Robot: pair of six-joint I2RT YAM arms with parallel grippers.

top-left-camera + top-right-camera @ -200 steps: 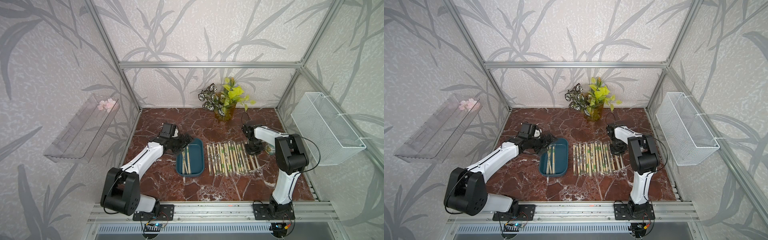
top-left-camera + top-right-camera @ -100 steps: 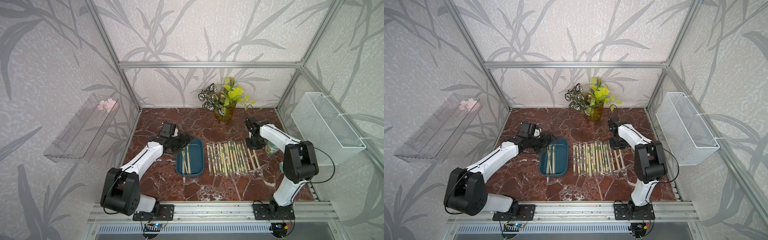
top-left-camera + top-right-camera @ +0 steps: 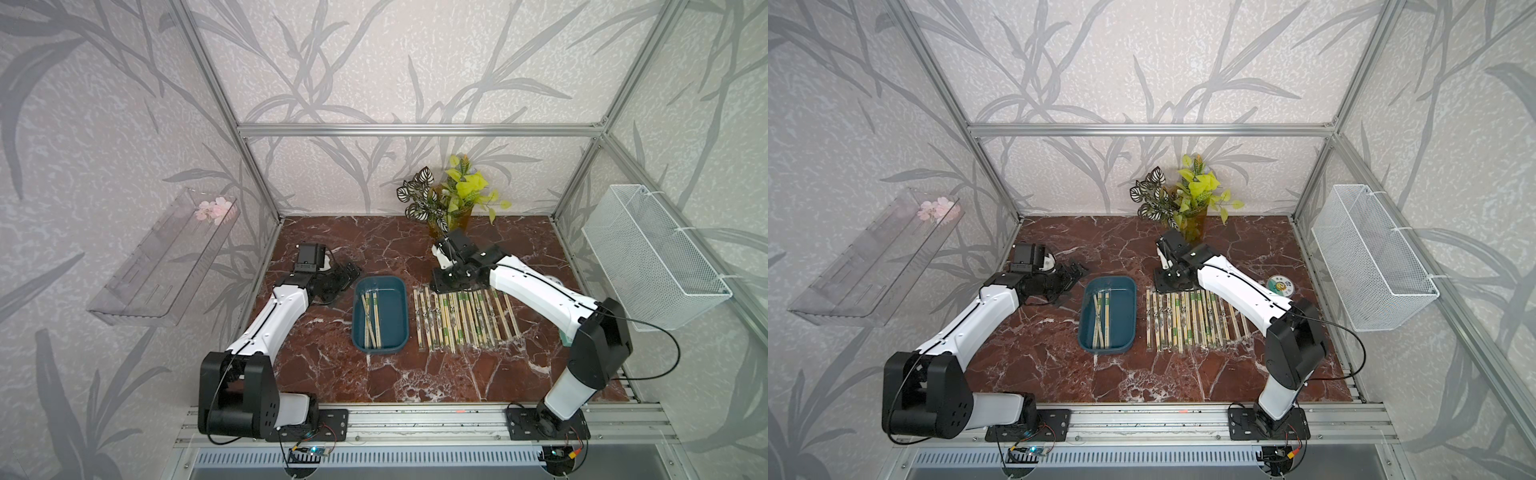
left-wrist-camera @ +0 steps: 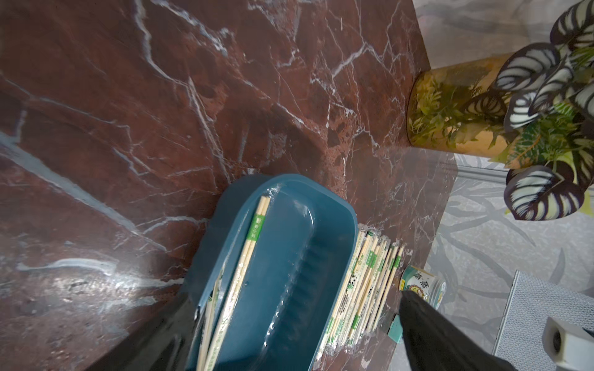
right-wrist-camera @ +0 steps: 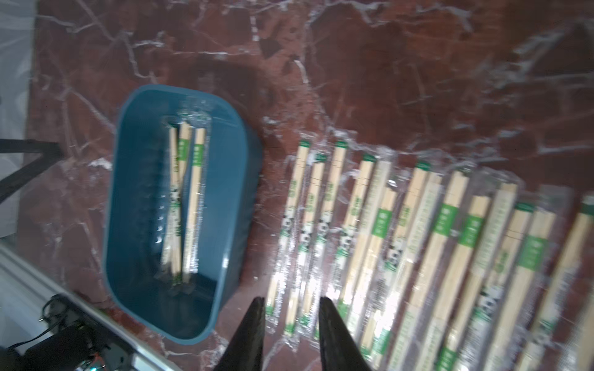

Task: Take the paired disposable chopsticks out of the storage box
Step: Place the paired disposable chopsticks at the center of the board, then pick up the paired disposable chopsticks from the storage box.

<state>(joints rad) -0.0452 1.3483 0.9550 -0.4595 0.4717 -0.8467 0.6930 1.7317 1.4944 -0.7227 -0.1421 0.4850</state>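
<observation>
The paired disposable chopsticks [image 3: 370,318] left to remove lie crossed in the left half of the storage box [image 3: 392,316], at the middle of the counter [image 3: 332,374]; you risk dragging two slick wrappers in one grasp. The right claw [image 5: 291,302], narrowly parted and empty, hangs over the far ends of the laid-out row [image 3: 461,320] right of the box and may scatter it. The left claw [image 3: 338,282] stands wide at the box's far-left corner.

teal-blue storage box [image 3: 395,316]; pale bamboo paired disposable chopsticks [image 3: 461,318] with green and black-white marks; red-brown tabletop [image 3: 374,245] veined white; white mesh basket [image 3: 648,257].
</observation>
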